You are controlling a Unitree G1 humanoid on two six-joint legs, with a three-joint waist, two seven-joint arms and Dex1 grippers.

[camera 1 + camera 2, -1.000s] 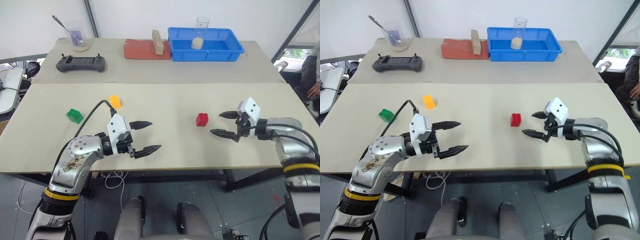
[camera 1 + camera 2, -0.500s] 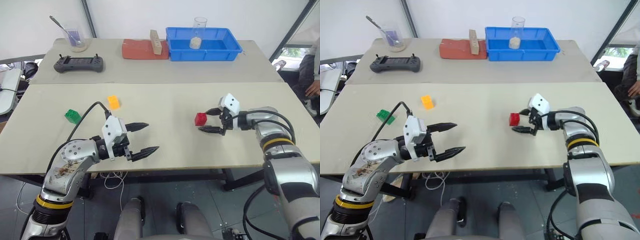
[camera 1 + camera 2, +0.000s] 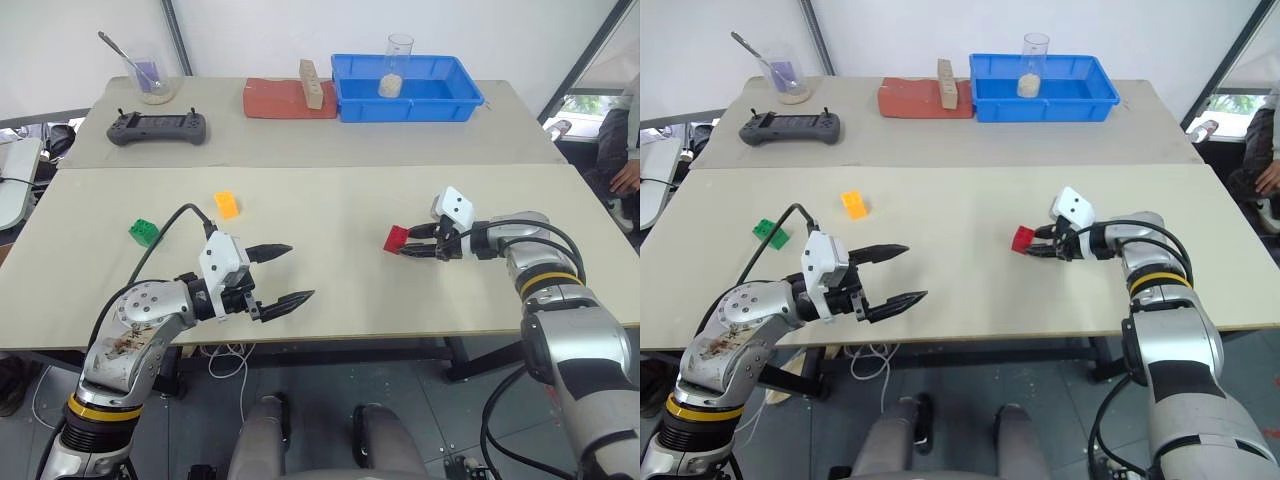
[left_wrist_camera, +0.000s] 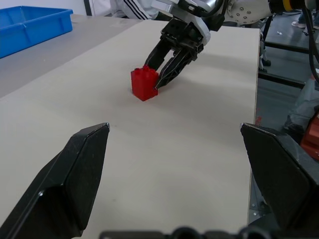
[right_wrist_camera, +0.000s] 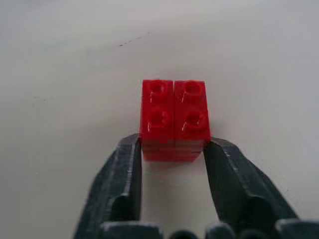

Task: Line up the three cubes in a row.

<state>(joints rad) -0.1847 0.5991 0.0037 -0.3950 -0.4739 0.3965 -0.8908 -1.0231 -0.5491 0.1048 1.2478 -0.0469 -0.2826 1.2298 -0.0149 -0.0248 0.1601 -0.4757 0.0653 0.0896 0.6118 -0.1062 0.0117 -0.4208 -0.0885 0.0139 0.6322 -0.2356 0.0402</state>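
Red cube (image 3: 396,238) clamped by right gripper (image 3: 412,246), arm reaching inward over desk (image 3: 330,200) | left gripper (image 3: 283,274) level near front edge, jaws spread, empty

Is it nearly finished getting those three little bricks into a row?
No, just starting. Done: nothing lined up yet. In hand: the right gripper is shut on the red cube. Left: the orange-yellow cube and green cube sit a few cube widths apart; the left gripper hangs open.
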